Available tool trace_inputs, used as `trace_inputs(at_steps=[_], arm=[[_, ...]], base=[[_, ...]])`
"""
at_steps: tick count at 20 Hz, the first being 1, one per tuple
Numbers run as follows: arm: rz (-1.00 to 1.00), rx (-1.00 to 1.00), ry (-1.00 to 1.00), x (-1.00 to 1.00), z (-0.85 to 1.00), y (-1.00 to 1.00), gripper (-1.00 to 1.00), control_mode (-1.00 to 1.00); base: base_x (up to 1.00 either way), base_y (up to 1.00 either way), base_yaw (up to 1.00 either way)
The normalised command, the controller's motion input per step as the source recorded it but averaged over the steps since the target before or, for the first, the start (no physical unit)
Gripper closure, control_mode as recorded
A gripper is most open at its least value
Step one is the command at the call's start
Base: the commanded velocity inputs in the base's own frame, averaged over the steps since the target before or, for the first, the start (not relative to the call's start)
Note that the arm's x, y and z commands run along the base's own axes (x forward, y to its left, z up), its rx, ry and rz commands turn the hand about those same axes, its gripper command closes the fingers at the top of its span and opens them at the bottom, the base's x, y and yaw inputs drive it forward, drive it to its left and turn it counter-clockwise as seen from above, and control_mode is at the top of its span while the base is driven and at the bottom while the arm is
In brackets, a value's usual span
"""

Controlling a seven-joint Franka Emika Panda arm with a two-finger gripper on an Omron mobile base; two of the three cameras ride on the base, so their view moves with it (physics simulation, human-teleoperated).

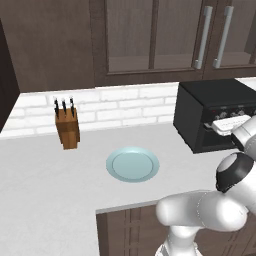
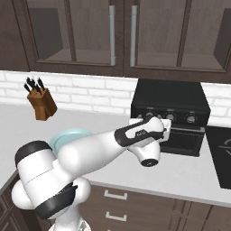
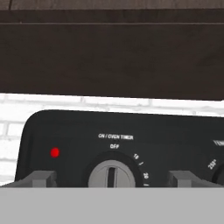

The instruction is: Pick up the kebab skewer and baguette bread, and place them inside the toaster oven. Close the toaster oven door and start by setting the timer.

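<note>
The black toaster oven (image 1: 215, 107) (image 2: 170, 101) stands on the counter at the right. Its door (image 2: 181, 140) looks closed. My gripper (image 3: 112, 179) is right up against the oven's control panel and open. Its two fingertips (image 3: 41, 178) stand to either side of the grey timer knob (image 3: 111, 173), apart from it. The knob's pointer sits at OFF, and a red light (image 3: 54, 152) glows to its left. In the right base view my hand (image 2: 158, 124) covers the left end of the knob row. The kebab skewer and the baguette bread are out of view.
A pale blue plate (image 1: 132, 165) with nothing on it lies mid-counter. A wooden knife block (image 1: 66, 127) stands at the back left by the white brick wall. Dark upper cabinets (image 2: 117, 31) hang above the oven. A dark cooktop (image 2: 223, 158) lies right of the oven.
</note>
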Motion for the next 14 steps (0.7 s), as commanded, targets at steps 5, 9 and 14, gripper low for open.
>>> trace_inputs(at_steps=[5, 9, 14], arm=[[0.0, 0.0, 0.0, 0.0, 0.0, 0.0, 1.0, -1.0], [0.0, 0.0, 0.0, 0.0, 0.0, 0.0, 1.0, -1.0], [0.0, 0.0, 0.0, 0.03, 0.01, 0.0, 1.0, -1.0]], base=[[0.0, 0.0, 0.0], [0.0, 0.0, 0.0], [0.0, 0.0, 0.0]])
